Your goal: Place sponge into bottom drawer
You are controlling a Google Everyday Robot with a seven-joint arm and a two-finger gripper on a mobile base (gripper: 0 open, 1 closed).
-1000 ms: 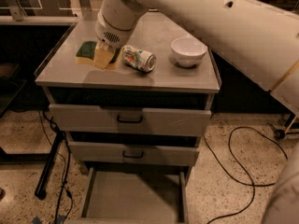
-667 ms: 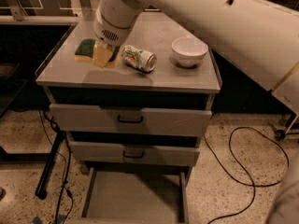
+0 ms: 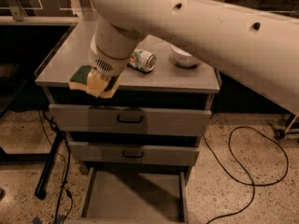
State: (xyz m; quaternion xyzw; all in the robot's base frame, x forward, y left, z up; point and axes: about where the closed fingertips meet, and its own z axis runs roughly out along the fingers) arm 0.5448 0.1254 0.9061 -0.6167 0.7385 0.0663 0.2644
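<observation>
The sponge [image 3: 79, 76], yellow foam with a dark green layer, is held at the front left edge of the cabinet top [image 3: 182, 80], partly past the edge. My gripper [image 3: 101, 85] is shut on its right side, and its pale fingers [image 3: 96, 82] cover part of the sponge. The bottom drawer [image 3: 133, 197] is pulled open at floor level, directly below and slightly right of the gripper; its flat grey floor shows nothing in it. My large white arm fills the upper right of the view.
A printed drink can [image 3: 143, 60] lies on its side on the cabinet top, with a white bowl [image 3: 183, 58] to its right. Two shut grey drawer fronts with black handles [image 3: 130, 119] sit below. A black cable [image 3: 243, 171] loops on the floor at right; a black stand leg [image 3: 48, 164] is at left.
My gripper has carried the sponge from the left part of the cabinet top forward to its front edge. The can, bowl and drawers have not moved.
</observation>
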